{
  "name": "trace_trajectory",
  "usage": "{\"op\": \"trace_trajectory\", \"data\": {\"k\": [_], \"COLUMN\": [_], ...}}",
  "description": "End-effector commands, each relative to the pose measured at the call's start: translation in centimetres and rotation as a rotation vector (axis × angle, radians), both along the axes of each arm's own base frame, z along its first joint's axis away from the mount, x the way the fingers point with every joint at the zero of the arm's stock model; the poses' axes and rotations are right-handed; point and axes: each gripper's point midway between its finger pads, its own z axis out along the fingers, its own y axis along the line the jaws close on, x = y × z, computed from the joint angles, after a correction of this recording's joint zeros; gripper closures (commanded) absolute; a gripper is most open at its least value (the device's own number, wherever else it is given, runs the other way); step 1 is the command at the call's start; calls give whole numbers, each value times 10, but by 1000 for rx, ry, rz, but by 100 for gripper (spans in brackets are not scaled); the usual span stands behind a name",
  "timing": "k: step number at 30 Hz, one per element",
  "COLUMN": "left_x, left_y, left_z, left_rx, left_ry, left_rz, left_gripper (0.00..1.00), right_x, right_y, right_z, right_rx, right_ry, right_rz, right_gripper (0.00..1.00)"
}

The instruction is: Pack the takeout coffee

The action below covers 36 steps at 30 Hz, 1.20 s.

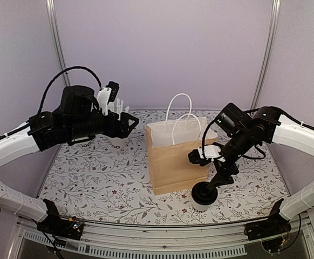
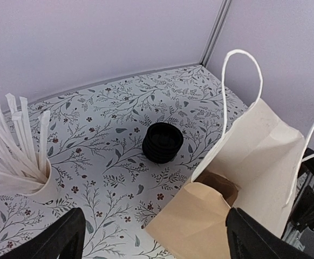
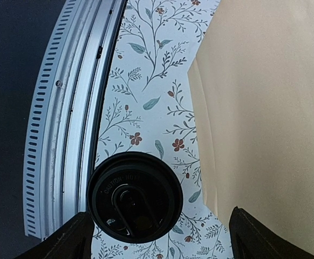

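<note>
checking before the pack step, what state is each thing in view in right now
brown paper bag with white handles, upright, mouth open
white paper cup with round black plastic lid, upright, lid on, beside the bag, not held
stack of black plastic lids, standing on the floral table
white cup of paper-wrapped straws, upright
left end effector, open, empty
right end effector, open, over the lidded cup
</note>
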Motion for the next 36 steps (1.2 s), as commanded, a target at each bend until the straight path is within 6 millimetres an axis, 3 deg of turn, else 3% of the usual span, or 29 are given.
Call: {"op": "trace_trajectory", "data": {"k": [1, 11, 25, 36], "left_x": [3, 8, 3, 1], "left_y": [11, 4, 4, 3], "left_z": [8, 9, -13, -22], "left_rx": [-12, 9, 28, 25], "left_ry": [-22, -26, 28, 43], "left_rz": [39, 23, 16, 3], "left_gripper": [7, 8, 9, 9], "right_x": [-5, -19, -30, -26], "right_y": [0, -7, -5, -5], "right_z": [-9, -41, -57, -64], "right_rx": [-55, -172, -234, -274], "right_ry": [9, -7, 7, -17], "right_rz": [-2, 13, 40, 23], "right_gripper": [9, 9, 9, 13]}}
